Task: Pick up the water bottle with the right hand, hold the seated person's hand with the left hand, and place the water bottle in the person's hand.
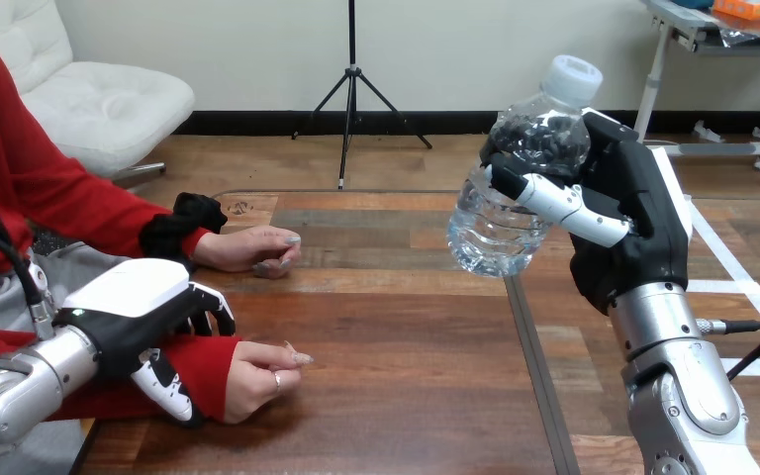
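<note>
Head view, quick pass: edges and free room?
— Desk (pixel 406 396) runs wide. Its far edge sits past the person's farther hand (pixel 252 249) and its left edge shows at the bottom left corner. A dark seam (pixel 536 376) runs front to back, right of centre. Bare wood lies between the person's hands and the right arm, so the middle is open.

Water bottle, looks?
— Water bottle (pixel 510 198) is clear plastic with a ribbed body and a white cap (pixel 574 77). It's tilted, cap up and to the right, base down and to the left.

Where is it against the hand?
— It's in the right hand (pixel 628 208), up off the desk at the right. The fingers wrap its upper body from the far side and the thumb crosses the front. Clamped on it. The base hangs free below the hand, just left of the seam.

Left side?
— Left hand (pixel 134 307) is low at the left, closed round the red-sleeved wrist (pixel 213 368) of the person's nearer hand (pixel 262 371), fingers over the top, thumb in front. That person's hand rests on the desk, loosely curled, well apart from the bottle. The farther one lies flat-ish on the wood beyond it.
</note>
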{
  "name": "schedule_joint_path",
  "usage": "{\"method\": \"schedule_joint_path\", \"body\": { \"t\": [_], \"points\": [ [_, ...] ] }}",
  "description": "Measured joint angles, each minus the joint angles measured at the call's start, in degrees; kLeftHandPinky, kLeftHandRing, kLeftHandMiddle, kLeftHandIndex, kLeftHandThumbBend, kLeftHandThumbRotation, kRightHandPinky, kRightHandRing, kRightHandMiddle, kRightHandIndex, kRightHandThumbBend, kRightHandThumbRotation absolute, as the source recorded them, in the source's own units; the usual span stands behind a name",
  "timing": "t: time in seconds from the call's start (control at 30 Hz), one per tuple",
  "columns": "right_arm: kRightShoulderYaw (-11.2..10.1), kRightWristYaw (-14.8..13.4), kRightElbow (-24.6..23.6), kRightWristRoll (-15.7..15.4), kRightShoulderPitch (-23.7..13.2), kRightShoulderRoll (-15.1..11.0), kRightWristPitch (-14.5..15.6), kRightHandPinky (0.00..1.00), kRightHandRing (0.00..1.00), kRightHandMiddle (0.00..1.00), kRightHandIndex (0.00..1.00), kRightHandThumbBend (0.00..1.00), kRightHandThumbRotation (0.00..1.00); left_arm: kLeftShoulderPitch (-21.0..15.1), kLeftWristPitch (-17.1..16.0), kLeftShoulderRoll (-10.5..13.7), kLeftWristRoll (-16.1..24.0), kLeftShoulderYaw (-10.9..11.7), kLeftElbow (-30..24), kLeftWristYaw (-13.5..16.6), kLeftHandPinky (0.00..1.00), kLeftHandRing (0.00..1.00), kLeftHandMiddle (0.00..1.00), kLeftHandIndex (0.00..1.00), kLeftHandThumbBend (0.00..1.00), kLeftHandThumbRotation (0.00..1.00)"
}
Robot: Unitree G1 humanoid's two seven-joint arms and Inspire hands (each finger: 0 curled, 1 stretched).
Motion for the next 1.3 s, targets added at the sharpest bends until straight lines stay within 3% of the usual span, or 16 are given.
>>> {"method": "schedule_joint_path", "body": {
  "t": [0.27,0.53,0.93,1.3],
  "points": [
    [0.04,-0.77,-1.91,0.72,0.04,0.00,2.16,0.27,0.29,0.33,0.34,0.70,0.00,0.21,1.22,0.10,0.56,-0.09,-1.69,-1.69,0.64,0.69,0.73,0.73,1.00,0.21],
    [-0.02,-1.58,-3.97,0.85,0.04,-0.02,4.21,0.27,0.28,0.33,0.34,0.69,0.00,0.27,1.70,0.32,3.68,-0.68,-3.29,-1.95,0.72,0.73,0.75,0.75,1.00,0.27],
    [-0.16,-1.91,-5.46,0.99,0.04,-0.02,5.92,0.27,0.28,0.32,0.33,0.68,0.00,0.26,1.93,1.00,8.23,-1.92,-5.19,0.22,0.70,0.68,0.72,0.74,1.00,0.32],
    [-0.17,-1.85,-5.62,2.01,0.06,-0.04,6.58,0.27,0.28,0.32,0.33,0.67,0.00,0.25,2.15,1.37,10.52,-2.34,-5.38,2.32,0.59,0.59,0.63,0.67,1.00,0.27]
  ]
}}
